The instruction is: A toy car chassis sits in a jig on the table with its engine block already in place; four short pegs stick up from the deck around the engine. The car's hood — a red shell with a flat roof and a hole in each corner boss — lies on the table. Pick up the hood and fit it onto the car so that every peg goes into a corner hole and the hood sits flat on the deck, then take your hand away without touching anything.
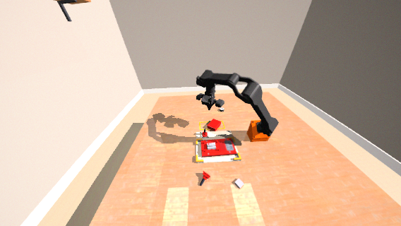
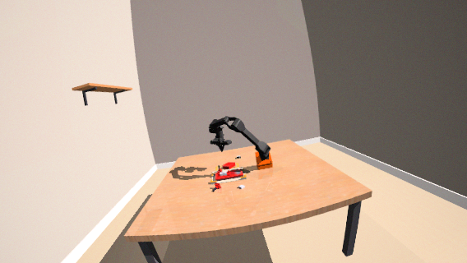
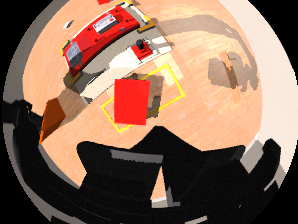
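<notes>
The red hood is below my gripper, over the yellow outlined area, turned askew to it. It looks tilted in the top view; whether it rests fully on the table I cannot tell. Its flat red face shows in the wrist view; its corner holes do not. My gripper is shut and empty, clear above the hood. The red chassis sits in the jig with the silvery engine block on its deck. The pegs are too small to make out clearly.
A small red part with a black knob stands on the pale plate between hood and chassis. In front of the jig lie a red and black part and a pale block. A small white piece lies behind the hood.
</notes>
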You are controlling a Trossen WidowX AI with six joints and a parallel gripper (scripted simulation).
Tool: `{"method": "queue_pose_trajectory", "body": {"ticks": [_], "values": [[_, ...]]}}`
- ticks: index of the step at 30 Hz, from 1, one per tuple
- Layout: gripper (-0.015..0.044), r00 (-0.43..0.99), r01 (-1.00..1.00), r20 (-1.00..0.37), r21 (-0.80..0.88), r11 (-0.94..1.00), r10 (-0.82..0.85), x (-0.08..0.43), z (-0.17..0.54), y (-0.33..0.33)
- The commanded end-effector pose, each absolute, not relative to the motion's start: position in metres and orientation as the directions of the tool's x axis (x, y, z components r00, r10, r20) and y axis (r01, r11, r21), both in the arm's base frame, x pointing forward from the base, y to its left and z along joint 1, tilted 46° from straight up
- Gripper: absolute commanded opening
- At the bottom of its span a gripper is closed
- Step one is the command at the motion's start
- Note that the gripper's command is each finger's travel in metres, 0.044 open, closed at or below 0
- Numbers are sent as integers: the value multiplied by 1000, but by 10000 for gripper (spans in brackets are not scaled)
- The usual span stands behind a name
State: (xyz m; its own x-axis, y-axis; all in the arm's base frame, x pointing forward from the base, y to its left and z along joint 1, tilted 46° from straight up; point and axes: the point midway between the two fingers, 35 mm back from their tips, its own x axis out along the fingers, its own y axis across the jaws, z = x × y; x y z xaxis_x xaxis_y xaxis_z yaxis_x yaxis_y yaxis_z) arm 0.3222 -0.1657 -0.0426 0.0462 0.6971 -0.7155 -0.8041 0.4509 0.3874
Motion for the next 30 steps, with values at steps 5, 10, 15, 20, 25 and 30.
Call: {"method": "queue_pose_trajectory", "body": {"ticks": [5,10,15,20,25,30], "values": [[0,36,-803,-711,398,444,702,322,-46,-162],[0,36,-803,-711,398,444,702,322,-46,-162],[0,36,-803,-711,398,444,702,322,-46,-162],[52,36,-803,-711,398,444,702,320,-47,-159],[184,29,-804,-709,402,438,705,304,-55,-135],[315,24,-805,-707,406,433,707,287,-62,-114]]}}
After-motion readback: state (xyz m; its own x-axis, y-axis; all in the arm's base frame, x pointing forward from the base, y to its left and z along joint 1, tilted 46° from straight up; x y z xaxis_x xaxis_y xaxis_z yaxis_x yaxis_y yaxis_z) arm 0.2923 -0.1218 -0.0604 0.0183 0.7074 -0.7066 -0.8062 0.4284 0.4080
